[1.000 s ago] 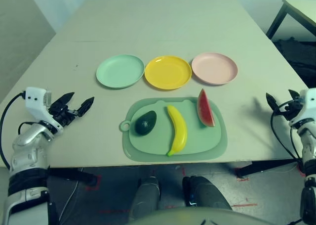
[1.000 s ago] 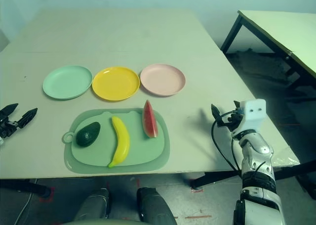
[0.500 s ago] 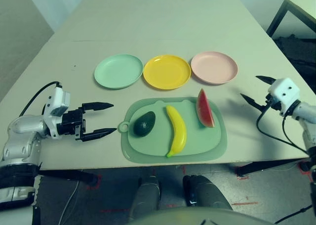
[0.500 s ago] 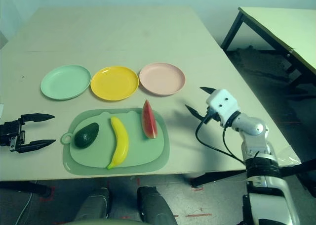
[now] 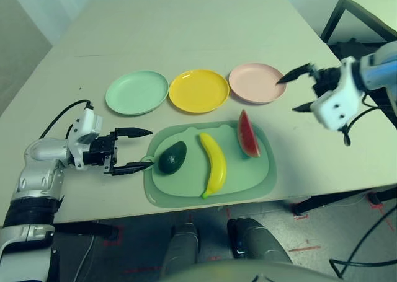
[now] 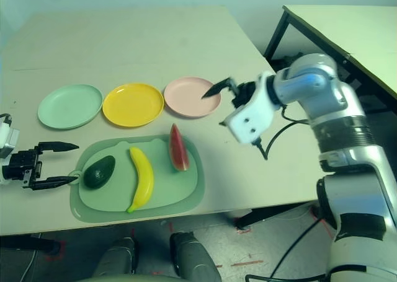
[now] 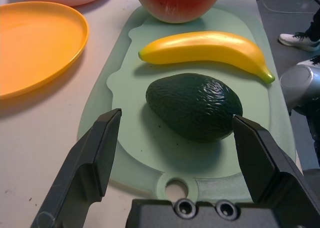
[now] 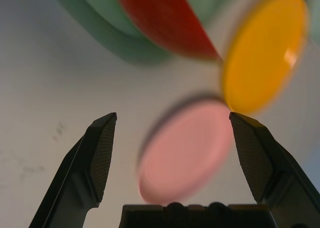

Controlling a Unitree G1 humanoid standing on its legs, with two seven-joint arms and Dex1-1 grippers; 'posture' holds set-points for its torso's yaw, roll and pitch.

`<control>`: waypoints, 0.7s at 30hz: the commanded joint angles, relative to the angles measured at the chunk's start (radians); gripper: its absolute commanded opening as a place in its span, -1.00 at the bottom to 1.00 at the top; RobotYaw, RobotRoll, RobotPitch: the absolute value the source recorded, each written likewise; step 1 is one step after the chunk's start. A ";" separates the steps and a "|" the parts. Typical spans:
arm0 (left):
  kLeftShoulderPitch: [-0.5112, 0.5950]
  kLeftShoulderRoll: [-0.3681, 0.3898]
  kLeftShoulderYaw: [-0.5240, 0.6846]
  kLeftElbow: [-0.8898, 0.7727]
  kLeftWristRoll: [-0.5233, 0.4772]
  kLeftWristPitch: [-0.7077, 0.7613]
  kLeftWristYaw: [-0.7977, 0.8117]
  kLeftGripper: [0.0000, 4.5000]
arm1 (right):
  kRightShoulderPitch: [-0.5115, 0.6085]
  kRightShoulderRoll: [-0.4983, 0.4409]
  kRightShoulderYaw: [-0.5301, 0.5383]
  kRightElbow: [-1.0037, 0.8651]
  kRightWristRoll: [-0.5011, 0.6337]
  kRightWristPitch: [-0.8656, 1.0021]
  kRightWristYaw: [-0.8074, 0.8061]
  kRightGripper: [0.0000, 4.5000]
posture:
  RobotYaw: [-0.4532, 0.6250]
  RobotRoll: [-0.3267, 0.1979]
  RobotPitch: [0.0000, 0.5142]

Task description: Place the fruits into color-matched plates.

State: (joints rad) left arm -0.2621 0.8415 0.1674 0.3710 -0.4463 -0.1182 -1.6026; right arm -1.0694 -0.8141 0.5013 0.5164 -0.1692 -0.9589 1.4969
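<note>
While both claws gape wide, three plates [image 5: 198, 90] lie bare, fruits [image 5: 213, 160] on the board [image 5: 248, 180].

Pale beige counter [image 5: 186, 34], matte, with a faint seam across its far part. Directly on it: three round plates in a row, mint green plate [image 5: 136, 92] at left, yellow plate [image 5: 199, 90] in the middle, pink plate [image 5: 257, 83] at right, rims nearly touching. Nearer the front edge, a green cutting board [image 5: 248, 180], handle hole at its left end.
</note>
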 commanded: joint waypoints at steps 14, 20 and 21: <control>-0.005 0.005 -0.005 -0.052 -0.012 0.033 0.028 0.99 | -0.083 0.129 0.133 -0.027 -0.149 -0.032 -0.010 1.00 | -0.21 0.25 -0.53; -0.012 0.007 -0.007 -0.029 -0.006 0.026 0.031 0.99 | -0.088 0.161 0.148 -0.065 -0.150 -0.004 -0.013 1.00 | -0.20 0.25 -0.52; -0.012 0.007 -0.008 -0.026 -0.003 0.025 0.034 0.99 | -0.082 0.169 0.152 -0.077 -0.146 0.008 -0.012 1.00 | -0.20 0.25 -0.52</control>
State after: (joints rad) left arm -0.2703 0.8449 0.1570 0.3347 -0.4545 -0.0893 -1.5683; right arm -1.1585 -0.6570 0.6250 0.4712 -0.3203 -0.9665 1.4827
